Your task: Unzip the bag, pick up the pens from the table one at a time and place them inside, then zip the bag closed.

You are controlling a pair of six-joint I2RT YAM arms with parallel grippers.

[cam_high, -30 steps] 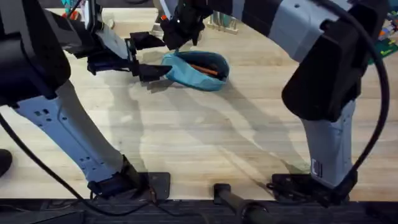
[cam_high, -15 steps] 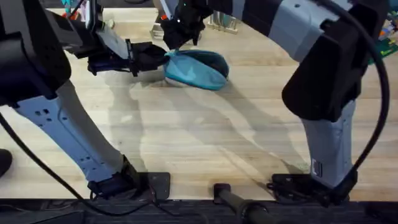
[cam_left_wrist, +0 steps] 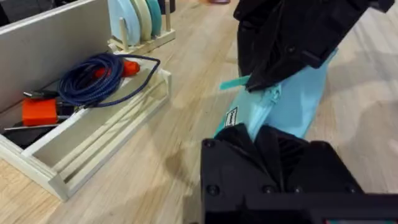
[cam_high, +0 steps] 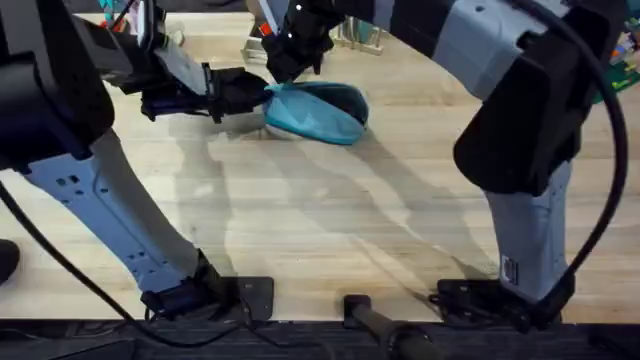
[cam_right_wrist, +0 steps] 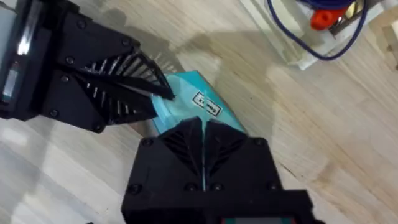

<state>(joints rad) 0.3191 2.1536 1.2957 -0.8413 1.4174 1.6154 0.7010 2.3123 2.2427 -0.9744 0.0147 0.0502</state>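
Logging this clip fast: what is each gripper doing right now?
Left gripper: shut on the end of the soft light-blue fabric pouch.
Right gripper: shut at the pouch's zipper end.

The bag (cam_high: 318,112) is light teal, with a small white label (cam_right_wrist: 207,104) printed in dark letters. Both grippers, left (cam_high: 252,93) and right (cam_high: 288,62), are black. The table (cam_high: 330,220) is pale wood with plank grain; a blue cable (cam_left_wrist: 99,73) lies coiled in a cream tray (cam_left_wrist: 93,134).

I see the bag (cam_high: 318,112) lying on the far table (cam_high: 330,220) (teal, puffed), left gripper (cam_high: 262,97) pinching its left end, right gripper (cam_high: 288,70) clamped above it.
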